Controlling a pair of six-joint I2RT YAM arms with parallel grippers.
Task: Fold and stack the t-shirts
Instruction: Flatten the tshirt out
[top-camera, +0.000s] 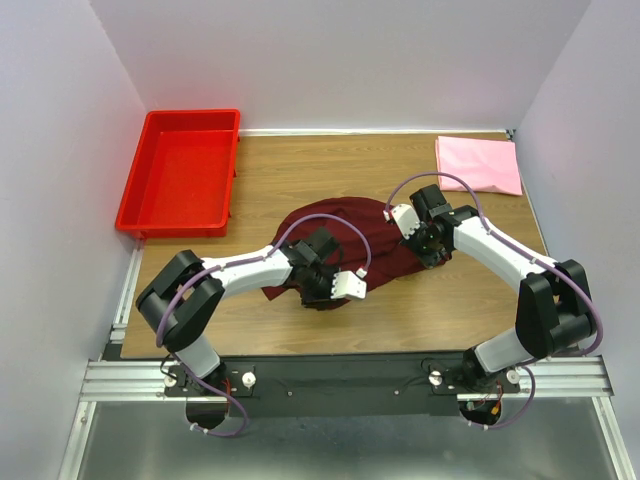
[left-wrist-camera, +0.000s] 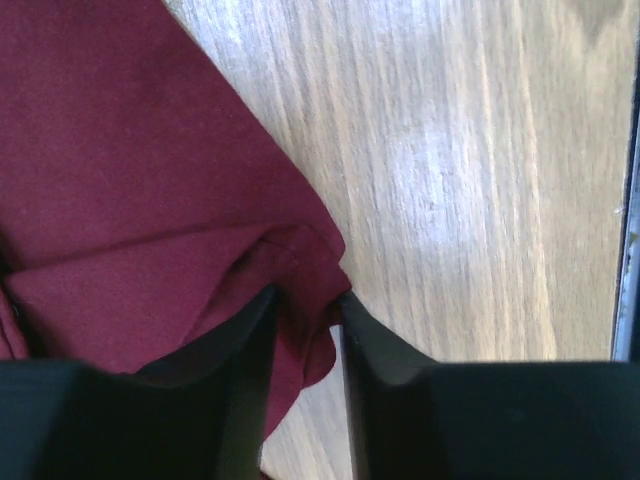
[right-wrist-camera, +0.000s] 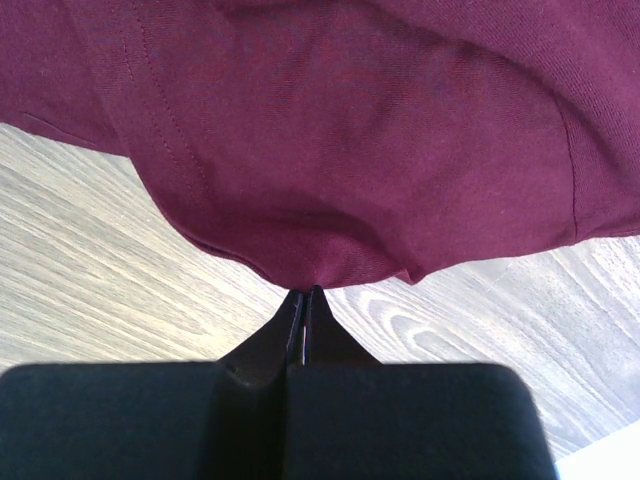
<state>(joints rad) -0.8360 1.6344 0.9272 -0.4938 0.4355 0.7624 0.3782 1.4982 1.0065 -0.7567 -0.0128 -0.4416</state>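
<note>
1. The dark red shirt (top-camera: 345, 230) lies bunched up in the middle of the wooden table (top-camera: 400, 310).
2. The left gripper (left-wrist-camera: 305, 310) is at the near left part of this shirt. Its fingers (left-wrist-camera: 240, 360) are a little apart, and a fold of the shirt's edge lies loosely between them.
3. The right gripper (right-wrist-camera: 303, 292) is at the right side of the same shirt. Its fingers are pressed together and pinch the shirt's edge at the tips.
4. The pink shirt (top-camera: 478, 165) lies folded flat at the far right corner, well apart from the dark red one.
5. A red bin (top-camera: 182, 172) sits at the far left.
</note>
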